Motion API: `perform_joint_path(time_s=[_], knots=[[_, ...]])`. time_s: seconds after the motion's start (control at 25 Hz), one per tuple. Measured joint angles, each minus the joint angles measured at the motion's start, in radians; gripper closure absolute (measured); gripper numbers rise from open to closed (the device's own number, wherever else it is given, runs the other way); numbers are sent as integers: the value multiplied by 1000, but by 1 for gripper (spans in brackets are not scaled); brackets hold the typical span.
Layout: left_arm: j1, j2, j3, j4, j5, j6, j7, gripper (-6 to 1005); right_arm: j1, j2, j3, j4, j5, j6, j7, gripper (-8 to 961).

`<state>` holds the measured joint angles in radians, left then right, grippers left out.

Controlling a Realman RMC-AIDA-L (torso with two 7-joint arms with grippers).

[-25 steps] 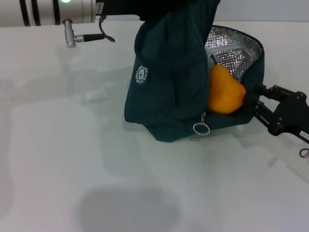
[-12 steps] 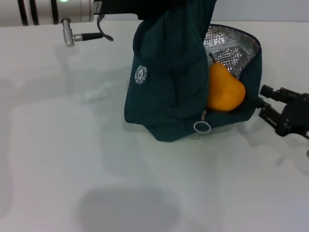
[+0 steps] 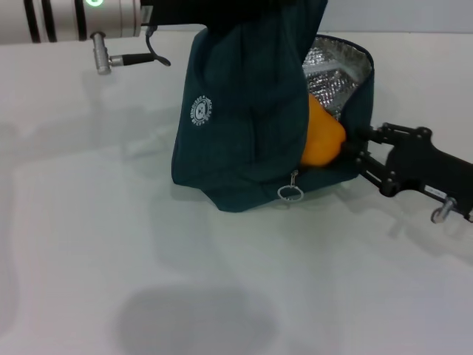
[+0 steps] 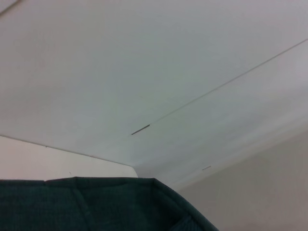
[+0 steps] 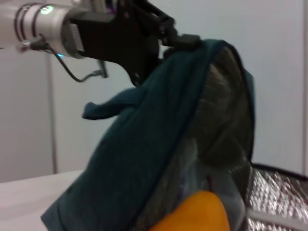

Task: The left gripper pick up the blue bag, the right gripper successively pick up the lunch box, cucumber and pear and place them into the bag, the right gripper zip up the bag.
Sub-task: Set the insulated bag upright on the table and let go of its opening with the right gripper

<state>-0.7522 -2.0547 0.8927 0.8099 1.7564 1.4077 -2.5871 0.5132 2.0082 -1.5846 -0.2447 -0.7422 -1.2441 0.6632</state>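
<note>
**Bag loaded, zipper not yet drawn**

The blue bag (image 3: 244, 126) is held up by its top fabric in the left gripper (image 5: 180, 39), whose jaws are closed on the cloth at the upper edge, as the right wrist view shows; the bag's base rests on the white table (image 3: 111, 259). The flap hangs open on the robot's right side, so the silver foil lining (image 3: 336, 66) is exposed. The pear (image 3: 322, 139) is seen inside the opening, against the lining. The lunch box and cucumber cannot be made out in any view; none lie on the visible table, so they are judged to be inside already, under the flap.

The right gripper (image 3: 353, 148) is placed at the bag's open edge, just beside the pear. Its fingers are partly hidden by the fabric, so whether they are spread or pinched cannot be told.

The packing step is judged finished and the zipping step to be in hand. The ring pull (image 3: 290, 193) hangs at the lower front seam, near the gripper but apart from it. A reach to that ring, a firm pinch, and a draw along the zipper track are called for next.
</note>
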Motion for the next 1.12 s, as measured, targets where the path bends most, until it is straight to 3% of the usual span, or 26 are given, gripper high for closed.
perform_joint_path(time_s=[0.68,0.92,1.12], knots=[[3,2,0,-2,-5,8,-2,929,38,8,0,-79,-6,35,-29,605],[5,2,0,-2,-6,8,-2,929,8,5,12,-86,6,-34,-16,604],[5,2,0,-2,-6,8,-2,929,-46,6,120,-108,11,-103,-9,604]])
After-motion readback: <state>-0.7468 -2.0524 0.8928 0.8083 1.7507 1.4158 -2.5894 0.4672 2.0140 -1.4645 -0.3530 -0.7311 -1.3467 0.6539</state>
